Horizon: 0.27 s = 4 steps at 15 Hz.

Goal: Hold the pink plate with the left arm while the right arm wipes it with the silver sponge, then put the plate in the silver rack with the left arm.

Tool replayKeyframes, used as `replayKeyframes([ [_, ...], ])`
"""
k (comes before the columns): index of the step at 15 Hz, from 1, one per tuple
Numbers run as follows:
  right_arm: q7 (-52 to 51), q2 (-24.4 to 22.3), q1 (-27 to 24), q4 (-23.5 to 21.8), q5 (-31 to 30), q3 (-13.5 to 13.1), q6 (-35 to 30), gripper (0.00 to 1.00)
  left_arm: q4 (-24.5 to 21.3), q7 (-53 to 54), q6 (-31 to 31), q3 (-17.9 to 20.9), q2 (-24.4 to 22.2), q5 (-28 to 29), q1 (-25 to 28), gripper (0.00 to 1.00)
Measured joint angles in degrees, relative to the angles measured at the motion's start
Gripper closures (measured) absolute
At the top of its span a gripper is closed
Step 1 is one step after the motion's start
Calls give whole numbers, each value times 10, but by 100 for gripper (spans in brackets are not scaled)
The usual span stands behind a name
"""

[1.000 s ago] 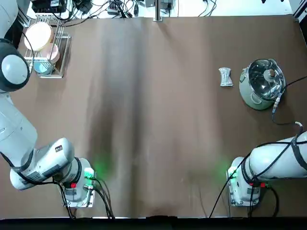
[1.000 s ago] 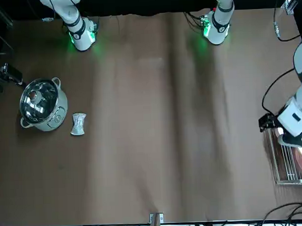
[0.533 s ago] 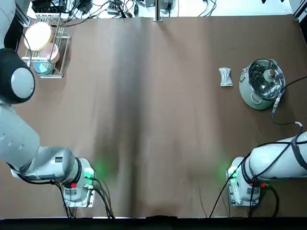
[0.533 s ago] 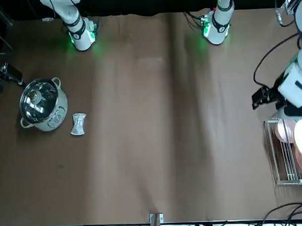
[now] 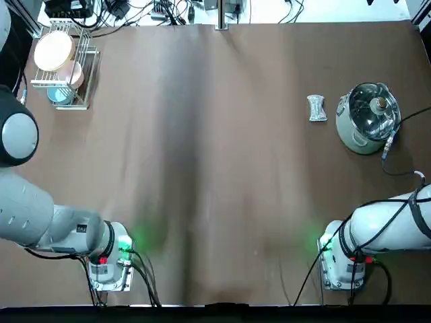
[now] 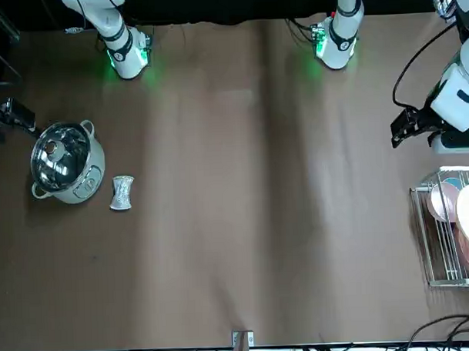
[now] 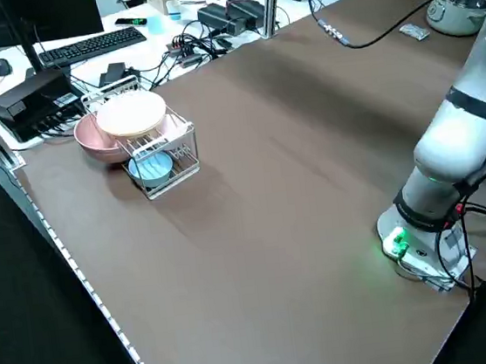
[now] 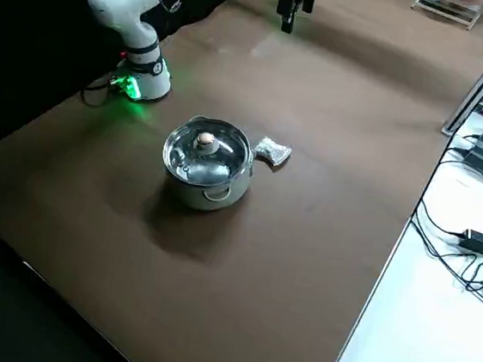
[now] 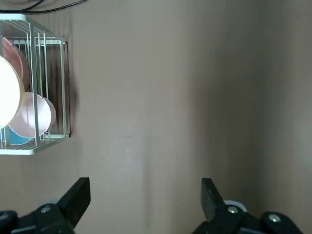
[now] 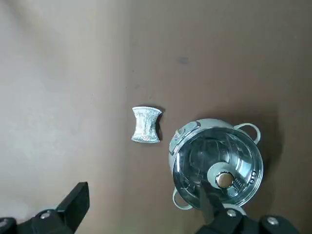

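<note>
Brown bench (image 5: 215, 168), clutter behind. Rack (image 5: 64, 67) at far left corner, pink plate (image 9: 31, 116) standing on edge inside. Left end effector (image 9: 145, 202) wide open, empty, hovering just beside rack, nearer arm. Right end effector (image 10: 141, 207) open, empty, above sponge (image 10: 146, 125), beside pot (image 10: 217, 163).

The left gripper's (image 9: 141, 202) fingers (image 9: 78, 197) spread wide above bare table, silver rack (image 9: 46, 92) just beside.

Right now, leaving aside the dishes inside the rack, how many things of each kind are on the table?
Steel pot: 1
Silver sponge: 1
Silver rack: 1
Robot arms: 2, the left arm and the right arm
Total: 5
</note>
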Motion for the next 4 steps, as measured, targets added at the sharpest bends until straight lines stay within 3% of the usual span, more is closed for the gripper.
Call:
replayKeyframes([
  [4, 0, 0, 1, 0, 0, 0, 1, 0, 0, 0, 3, 1, 0, 0, 6, 0],
])
